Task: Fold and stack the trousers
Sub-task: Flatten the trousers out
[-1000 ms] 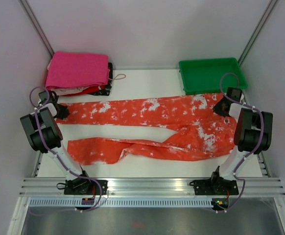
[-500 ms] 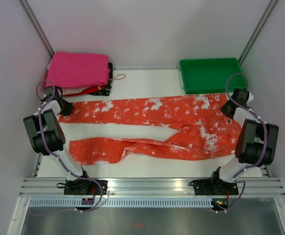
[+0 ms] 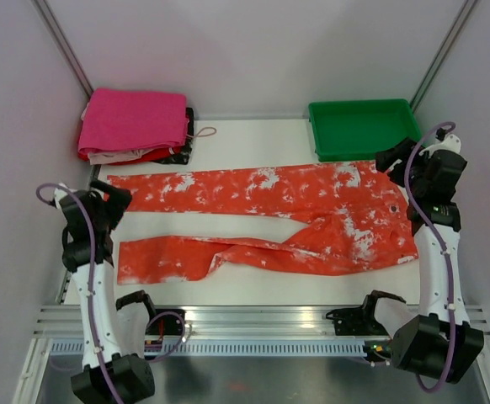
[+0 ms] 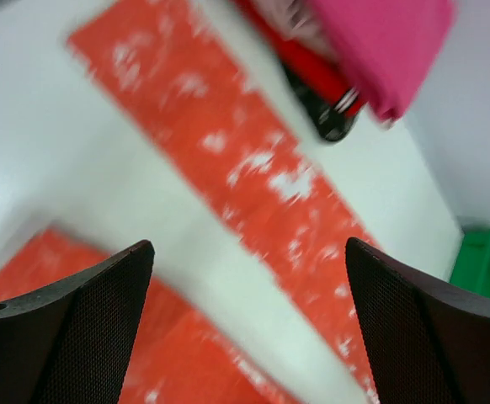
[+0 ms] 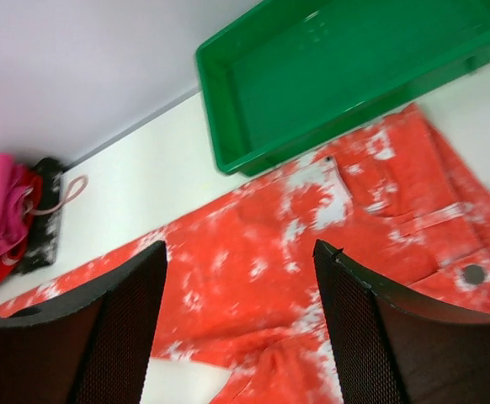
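Trousers flat — waistband edge beside green tray.

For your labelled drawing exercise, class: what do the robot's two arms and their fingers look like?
The left arm and right arm match: slim white links between chunky black joint housings, with thin purple cables looping along each. The fingers are broad black rounded paddles with a fine mesh-like texture.

Overhead looks down; wrist cameras (both aloft) share trousers
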`<state>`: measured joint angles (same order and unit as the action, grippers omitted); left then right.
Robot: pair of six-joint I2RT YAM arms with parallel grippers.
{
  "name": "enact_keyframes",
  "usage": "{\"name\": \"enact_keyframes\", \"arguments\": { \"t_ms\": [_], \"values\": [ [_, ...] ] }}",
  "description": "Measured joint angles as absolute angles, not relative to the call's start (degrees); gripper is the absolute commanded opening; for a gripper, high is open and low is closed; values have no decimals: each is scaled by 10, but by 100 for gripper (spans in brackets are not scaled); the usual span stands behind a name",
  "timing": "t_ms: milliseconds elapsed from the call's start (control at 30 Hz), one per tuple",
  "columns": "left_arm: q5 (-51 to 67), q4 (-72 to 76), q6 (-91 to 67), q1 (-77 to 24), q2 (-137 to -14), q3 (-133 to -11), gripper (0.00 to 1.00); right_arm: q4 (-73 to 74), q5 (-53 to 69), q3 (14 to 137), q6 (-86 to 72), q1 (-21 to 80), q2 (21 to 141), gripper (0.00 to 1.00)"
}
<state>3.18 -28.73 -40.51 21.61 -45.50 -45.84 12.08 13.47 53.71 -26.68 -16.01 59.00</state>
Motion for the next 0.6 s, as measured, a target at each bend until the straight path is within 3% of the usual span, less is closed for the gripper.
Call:
{"name": "enact_keyframes", "arguments": {
  "t_ms": [233, 400, 600],
  "values": [
    [50, -411, -454, 216, -347, -279, 99, 161, 220, 479, -296, -157, 532, 75],
    [47, -419, -498, 216, -406, -253, 99, 213, 233, 456, -295, -157, 482, 75],
    [-96, -470, -585, 216, -520, -281, 99, 241, 241, 456, -293, -157, 476, 75]
  ]
}}
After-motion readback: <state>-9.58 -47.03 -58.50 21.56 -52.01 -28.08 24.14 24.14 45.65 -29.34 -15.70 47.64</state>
